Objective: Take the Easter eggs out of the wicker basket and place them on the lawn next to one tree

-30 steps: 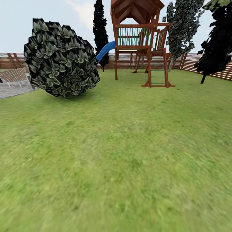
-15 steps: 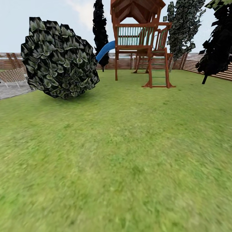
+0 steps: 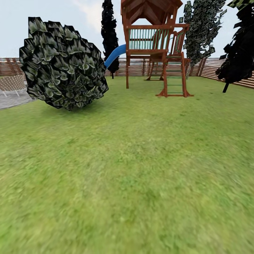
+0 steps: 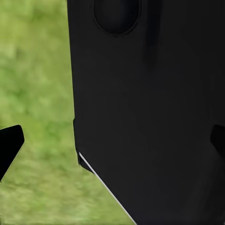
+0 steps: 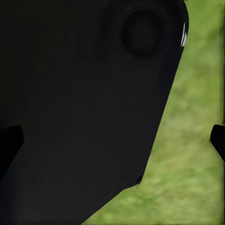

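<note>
Where blurry lawn (image 3: 134,169) spreads, round scaly-leaved bush (image 3: 63,63).

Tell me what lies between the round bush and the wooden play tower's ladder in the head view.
In the head view, green lawn lies between the round bush and the ladder; higher up, the tower's blue slide crosses that gap.

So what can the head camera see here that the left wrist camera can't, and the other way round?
Head view alone: a big round leafy bush, a wooden play tower with a blue slide, a slatted fence, dark trees, a grey paved patch and sky.

Left wrist view alone: a large black part of the robot's own body close up, plus the dark tips of the left gripper's fingers at the picture's edges, set wide apart.

Both: the lawn's green grass.
</note>
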Controlling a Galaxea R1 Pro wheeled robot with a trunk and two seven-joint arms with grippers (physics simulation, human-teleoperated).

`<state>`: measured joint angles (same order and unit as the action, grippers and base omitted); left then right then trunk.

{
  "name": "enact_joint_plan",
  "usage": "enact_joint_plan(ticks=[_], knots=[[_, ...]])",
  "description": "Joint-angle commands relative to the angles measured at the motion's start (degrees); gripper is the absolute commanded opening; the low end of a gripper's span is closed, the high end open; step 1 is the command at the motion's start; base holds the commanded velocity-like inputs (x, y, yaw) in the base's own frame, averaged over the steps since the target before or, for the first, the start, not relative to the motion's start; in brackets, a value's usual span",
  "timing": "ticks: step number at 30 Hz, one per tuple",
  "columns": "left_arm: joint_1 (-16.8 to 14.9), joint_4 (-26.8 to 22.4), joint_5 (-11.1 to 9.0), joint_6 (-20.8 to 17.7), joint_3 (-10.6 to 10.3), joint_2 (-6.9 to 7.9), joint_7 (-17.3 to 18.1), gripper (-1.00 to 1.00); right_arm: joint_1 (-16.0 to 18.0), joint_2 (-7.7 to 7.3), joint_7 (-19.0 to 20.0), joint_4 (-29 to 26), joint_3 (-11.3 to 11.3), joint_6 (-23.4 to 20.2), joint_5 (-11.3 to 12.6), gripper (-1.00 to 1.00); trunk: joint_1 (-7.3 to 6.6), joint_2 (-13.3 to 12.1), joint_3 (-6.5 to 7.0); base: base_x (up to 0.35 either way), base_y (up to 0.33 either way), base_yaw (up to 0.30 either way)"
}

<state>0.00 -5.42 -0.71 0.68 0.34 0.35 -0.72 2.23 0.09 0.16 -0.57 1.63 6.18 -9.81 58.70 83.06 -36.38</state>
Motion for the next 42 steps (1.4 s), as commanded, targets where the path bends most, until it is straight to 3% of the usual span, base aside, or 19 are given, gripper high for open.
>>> enact_joint_plan(ticks=[1, 42], knots=[[0.0, -0.03, -0.08, 0.09, 0.02, 0.0, -0.07, 1.0, 0.04, 0.0, 0.02, 0.04, 0.13, 0.15, -0.21, 1.0, 0.03, 0.02, -0.04, 0.296, 0.0, 0.0], [0.0, -0.03, -0.08, 0.11, 0.02, 0.0, -0.07, 1.0, 0.06, 0.0, 0.02, 0.04, 0.13, 0.15, -0.21, 1.0, 0.03, 0.02, -0.04, 0.295, 0.0, 0.0]])
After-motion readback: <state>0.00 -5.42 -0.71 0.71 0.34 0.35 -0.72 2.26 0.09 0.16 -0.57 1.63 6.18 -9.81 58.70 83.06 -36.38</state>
